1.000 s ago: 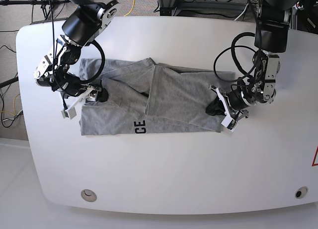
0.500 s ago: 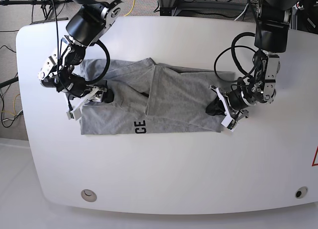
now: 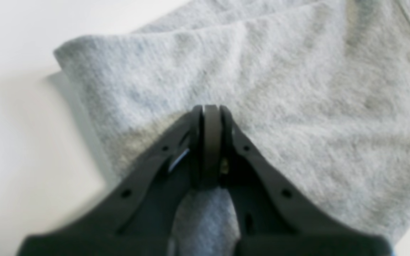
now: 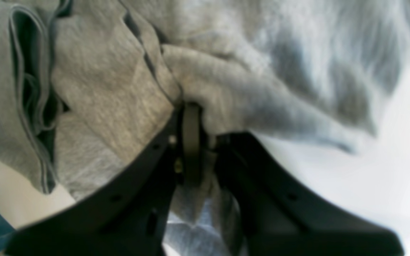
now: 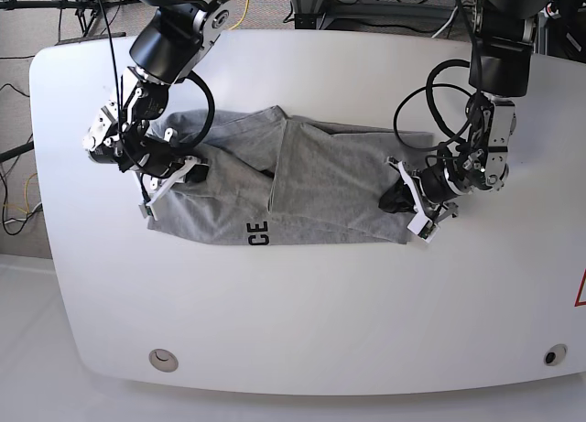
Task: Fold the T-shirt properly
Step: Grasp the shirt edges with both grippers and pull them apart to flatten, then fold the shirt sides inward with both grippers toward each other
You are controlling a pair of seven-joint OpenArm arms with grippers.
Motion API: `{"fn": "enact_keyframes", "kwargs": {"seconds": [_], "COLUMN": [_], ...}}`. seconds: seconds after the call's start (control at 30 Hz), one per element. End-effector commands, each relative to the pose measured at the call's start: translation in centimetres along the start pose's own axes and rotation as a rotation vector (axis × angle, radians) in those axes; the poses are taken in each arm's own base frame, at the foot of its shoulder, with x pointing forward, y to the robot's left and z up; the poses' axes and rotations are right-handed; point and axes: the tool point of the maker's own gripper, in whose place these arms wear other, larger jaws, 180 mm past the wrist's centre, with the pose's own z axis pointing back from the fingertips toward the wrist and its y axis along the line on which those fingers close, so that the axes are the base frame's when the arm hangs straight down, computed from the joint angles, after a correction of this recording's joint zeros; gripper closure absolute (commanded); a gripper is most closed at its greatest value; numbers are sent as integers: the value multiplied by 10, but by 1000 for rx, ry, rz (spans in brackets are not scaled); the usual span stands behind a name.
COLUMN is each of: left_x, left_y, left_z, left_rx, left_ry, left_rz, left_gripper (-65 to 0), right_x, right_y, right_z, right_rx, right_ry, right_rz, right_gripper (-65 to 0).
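Grey T-shirt [image 5: 293, 179] lies half-folded across table [image 5: 302, 321] centre. Left gripper [image 3: 210, 122] is clamped on its right end; right gripper [image 4: 196, 124] pinches bunched cloth at its left end. Risk: uneven pull skews fold, or thin pinch slips.

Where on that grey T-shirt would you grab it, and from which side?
Probably at its two short ends, coming in from outside. The T-shirt lies in a long flat band, so its ends give free edges to pinch. The left gripper and right gripper are each closed on cloth at an end.
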Motion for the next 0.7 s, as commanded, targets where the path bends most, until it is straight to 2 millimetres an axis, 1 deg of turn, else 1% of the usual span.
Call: {"fn": "enact_keyframes", "kwargs": {"seconds": [0.0,0.07,0.2,0.3,0.43,0.53,0.6,0.67], "left_x": [12,12,14,14,8,13,17,23], "left_y": [2,2,-5,-7,-19,-22,-24,-32], "left_z": [2,1,-4,-5,-12,-13,-13,-18], "left_rx": [3,2,-12,-16,-38,-42,-46,-59], "left_ry": [-15,-16,-26,-26,-11,-15,-25,-42], "left_rz": [-20,-20,-13,-10,6,-5,-12,-9], "left_gripper": [0,0,0,0,0,0,0,0], "right_x": [12,16,23,27,39,49,50,51], "right_y": [0,-2,-4,-13,-17,-17,-17,-15], "right_z": [5,7,9,16,29,42,48,54], "right_rx": [-6,-10,-13,-36,-70,-101,-117,-132], "right_ry": [-25,-44,-75,-82,-119,-145,-140,-136], "right_rz": [20,22,26,36,64,95,108,124], "right_gripper": [-15,0,0,0,0,0,0,0]}}
